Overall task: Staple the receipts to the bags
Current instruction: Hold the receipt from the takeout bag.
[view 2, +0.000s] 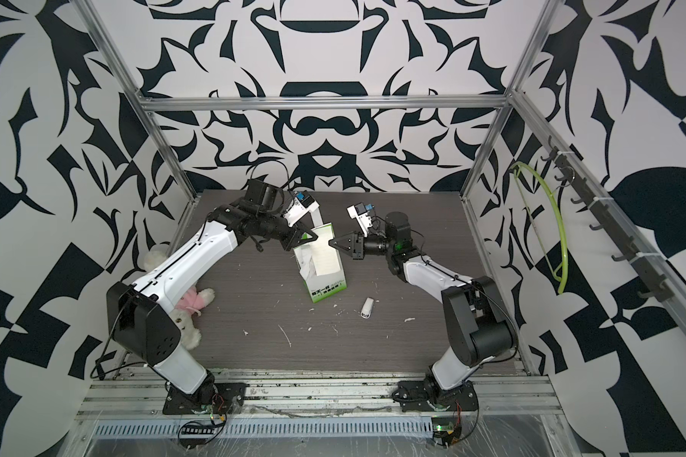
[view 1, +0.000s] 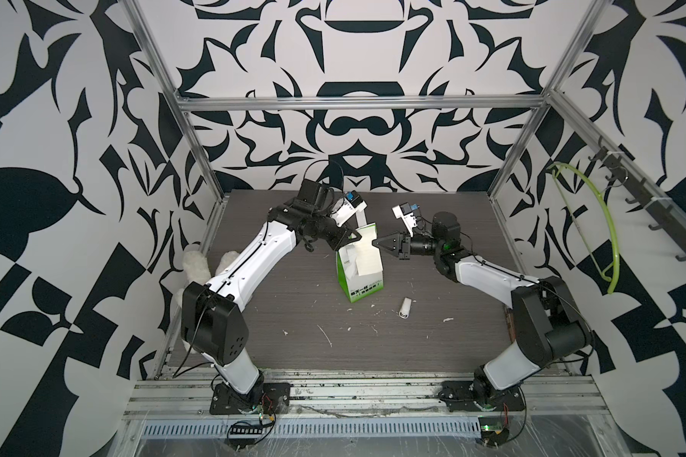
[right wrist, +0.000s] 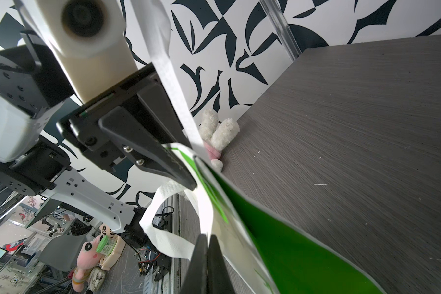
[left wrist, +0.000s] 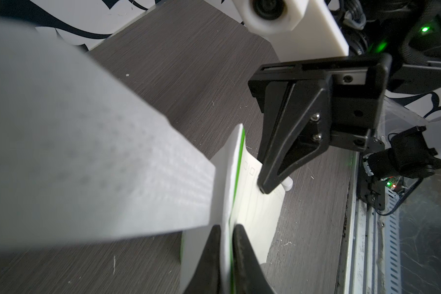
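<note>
Top views, from the table's [view 1: 294,324] front edge backward: a small white stapler [view 1: 404,308] lies alone, right of centre. Behind it, mid-table, the bag [view 1: 367,287] stands upright with the receipt [view 1: 367,257] flat against its front face. Your left gripper [left wrist: 225,229] is clamped on the bag's top rim. Your right gripper [view 1: 376,243], jaws together, pinches the opposite rim by the receipt's upper corner; whether it traps the receipt too is unclear. Likely risks: freeing either gripper for the stapler may let the receipt slip or the bag topple, and pulling apart may tear the rim.
</note>
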{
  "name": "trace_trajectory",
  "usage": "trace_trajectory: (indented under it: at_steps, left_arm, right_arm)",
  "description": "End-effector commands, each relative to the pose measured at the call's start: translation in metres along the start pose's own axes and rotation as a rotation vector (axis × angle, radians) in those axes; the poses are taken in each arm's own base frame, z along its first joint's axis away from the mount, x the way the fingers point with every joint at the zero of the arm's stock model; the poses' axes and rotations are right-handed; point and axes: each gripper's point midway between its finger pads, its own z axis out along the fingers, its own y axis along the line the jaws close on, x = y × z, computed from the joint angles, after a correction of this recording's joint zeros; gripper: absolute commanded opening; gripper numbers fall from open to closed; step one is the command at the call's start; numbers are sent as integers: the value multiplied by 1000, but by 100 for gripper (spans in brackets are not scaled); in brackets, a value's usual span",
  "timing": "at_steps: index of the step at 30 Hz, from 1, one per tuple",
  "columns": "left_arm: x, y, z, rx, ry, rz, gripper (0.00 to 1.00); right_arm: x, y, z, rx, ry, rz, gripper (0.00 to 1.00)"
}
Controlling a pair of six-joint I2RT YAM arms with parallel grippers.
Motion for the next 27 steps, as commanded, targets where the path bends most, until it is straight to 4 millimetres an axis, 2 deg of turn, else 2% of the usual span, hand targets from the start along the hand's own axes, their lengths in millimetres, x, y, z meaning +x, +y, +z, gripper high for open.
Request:
trace_trajectory:
  at_steps: [1, 2, 4, 5, 6, 9, 12, 14, 16, 18, 20, 23, 27]
  left_arm:
    - [0, 3, 1, -1, 10, -2, 7]
    - [0, 4, 1, -7, 13, -3, 5]
    - [0, 5, 0, -14, 15, 2, 3]
    - [1, 6, -1, -21, 15, 4, 2]
    - [1, 7, -2, -27, 17, 6, 1]
    - [3, 11, -6, -57, 23, 11, 0]
    - [1, 12, -11, -79, 13, 23, 0]
    - [-1, 12, -13, -89, 3, 32, 0]
    - [-4, 12, -14, -91, -10, 39, 0]
    - [-6, 12, -14, -93, -22, 33, 0]
    - [-7, 13, -14, -95, -26, 31, 0]
    - [-5, 17, -12, -110, -19, 23, 0]
    - [-3, 16, -12, -105, -14, 30, 0]
  right_arm:
    - [-18, 18, -1, -16, -15, -80, 28]
    - [-15, 15, -3, 4, -10, -67, 38]
    - [-10, 8, -11, 74, -10, -60, 49]
    - [-9, 4, -19, 129, -22, -51, 59]
    - [-10, -2, -28, 189, -39, -32, 62]
    - [-7, -22, -68, 474, -63, 54, 60]
    - [15, -26, -108, 749, -19, 192, 56]
    - [41, -23, -129, 875, 42, 339, 46]
    - [67, -18, -136, 906, 98, 484, 38]
    - [93, -11, -130, 884, 154, 609, 34]
    - [115, -1, -120, 880, 223, 664, 34]
    - [146, 1, -117, 935, 315, 743, 38]
    - [168, -13, -123, 1033, 314, 805, 48]
